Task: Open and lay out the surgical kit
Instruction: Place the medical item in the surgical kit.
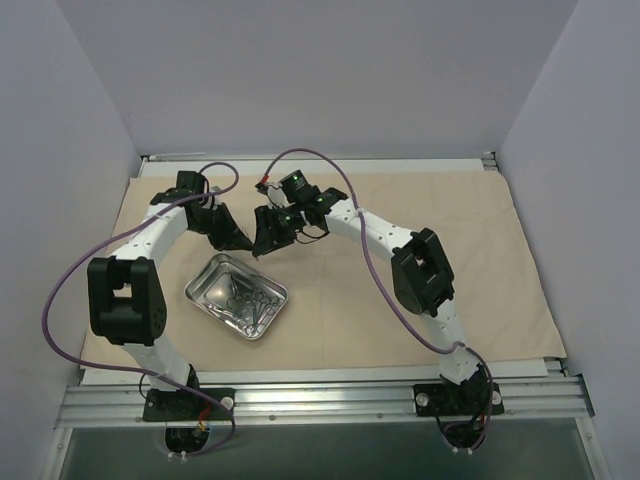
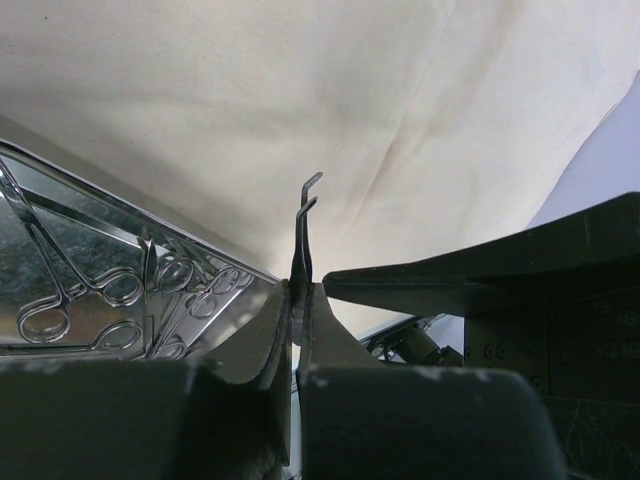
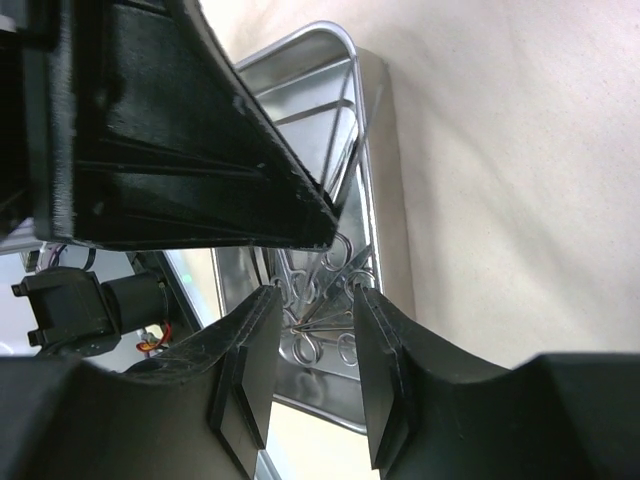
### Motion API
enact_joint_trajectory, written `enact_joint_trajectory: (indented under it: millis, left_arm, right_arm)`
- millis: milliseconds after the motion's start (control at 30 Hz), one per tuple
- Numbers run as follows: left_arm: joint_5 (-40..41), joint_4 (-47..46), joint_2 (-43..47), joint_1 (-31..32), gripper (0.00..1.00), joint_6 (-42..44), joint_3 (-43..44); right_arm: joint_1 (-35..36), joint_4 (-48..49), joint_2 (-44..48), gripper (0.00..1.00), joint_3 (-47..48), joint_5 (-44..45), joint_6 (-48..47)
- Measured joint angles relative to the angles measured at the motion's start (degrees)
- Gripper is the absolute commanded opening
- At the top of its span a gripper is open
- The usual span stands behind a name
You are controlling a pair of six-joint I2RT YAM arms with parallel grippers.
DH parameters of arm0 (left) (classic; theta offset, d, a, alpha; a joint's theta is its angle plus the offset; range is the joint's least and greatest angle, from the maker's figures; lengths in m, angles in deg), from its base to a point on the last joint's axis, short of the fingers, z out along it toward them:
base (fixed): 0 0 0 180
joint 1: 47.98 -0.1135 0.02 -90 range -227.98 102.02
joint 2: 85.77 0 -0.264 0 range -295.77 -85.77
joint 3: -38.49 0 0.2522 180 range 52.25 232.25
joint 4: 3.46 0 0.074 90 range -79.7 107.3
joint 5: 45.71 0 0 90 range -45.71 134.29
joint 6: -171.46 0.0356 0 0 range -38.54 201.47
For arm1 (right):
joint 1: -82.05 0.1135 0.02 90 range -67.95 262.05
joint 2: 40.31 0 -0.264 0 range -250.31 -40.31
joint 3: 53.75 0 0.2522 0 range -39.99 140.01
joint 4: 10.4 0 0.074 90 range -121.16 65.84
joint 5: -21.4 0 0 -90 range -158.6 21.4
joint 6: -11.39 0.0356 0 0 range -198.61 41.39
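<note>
Left gripper [image 2: 300, 300] is clamped on one curved-tip forceps [image 2: 303, 235]. The long axis stands upright at frame centre, tips toward the beige cloth wrap [image 2: 250, 100]. Ring handles [image 3: 345, 258] of other instruments lie in the tray below, seen between the jaws of the right gripper [image 3: 312, 300], whose jaws stand partly apart. Steel tray [image 1: 205, 290], centre-left of the top view, holds the remaining instruments [image 1: 250, 300]

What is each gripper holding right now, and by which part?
Left gripper is shut on one slim metal instrument, pinched along its shaft, curved tips poking out. Right gripper is open, apparently holding nothing.
</note>
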Motion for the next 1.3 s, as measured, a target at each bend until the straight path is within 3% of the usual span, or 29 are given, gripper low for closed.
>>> enact_joint_trajectory:
  millis: [367,533,567,600,633,667,733,833,1033,1300]
  left_arm:
    - [-0.3,-0.1,-0.3,0.4,0.02,0.0,0.1]
    - [-0.5,-0.2,-0.3,0.4,0.02,-0.1,0.1]
    - [-0.5,-0.3,-0.3,0.4,0.02,-0.2,0.1]
    - [-0.5,-0.5,-0.3,0.4,0.02,-0.2,0.1]
    - [-0.5,-0.5,-0.3,0.4,0.02,-0.2,0.1]
    - [-0.6,-0.5,-0.3,0.4,0.2,-0.3,0.1]
    - [-0.8,-0.9,-0.4,0.4,0.38,-0.2,0.1]
    - [-0.4,-1.3,-0.4,0.2,0.53,0.5,0.1]
    - [0.5,-0.3,-0.3,-0.5,0.56,4.5,0.3]
    - [2.9,-0.5,2.8,-2.2,0.51,9.9,-1.5]
  right_arm:
    - [0.7,-0.4,-2.6,0.29,3.1,-1.0,0.0]
    - [0.7,-0.4,-3.8,0.15,3.2,-1.2,0.3]
    - [0.7,-0.4,-3.8,0.12,3.2,-1.3,0.5]
    - [0.7,-0.4,-3.8,0.01,3.2,-1.2,0.6]
    - [0.7,-0.5,-3.8,0.0,3.3,-0.8,0.6]
    - [0.7,-0.6,-3.8,0.0,3.3,-0.8,1.0]
    - [0.6,-0.8,-3.8,0.0,3.3,-0.4,1.0]
    - [0.1,-0.7,-3.7,0.0,2.6,1.0,1.1]
    - [-3.2,-0.5,0.7,0.0,-8.0,6.4,0.5]
    - [-16.2,-5.6,14.6,0.0,-23.0,21.3,-7.1]
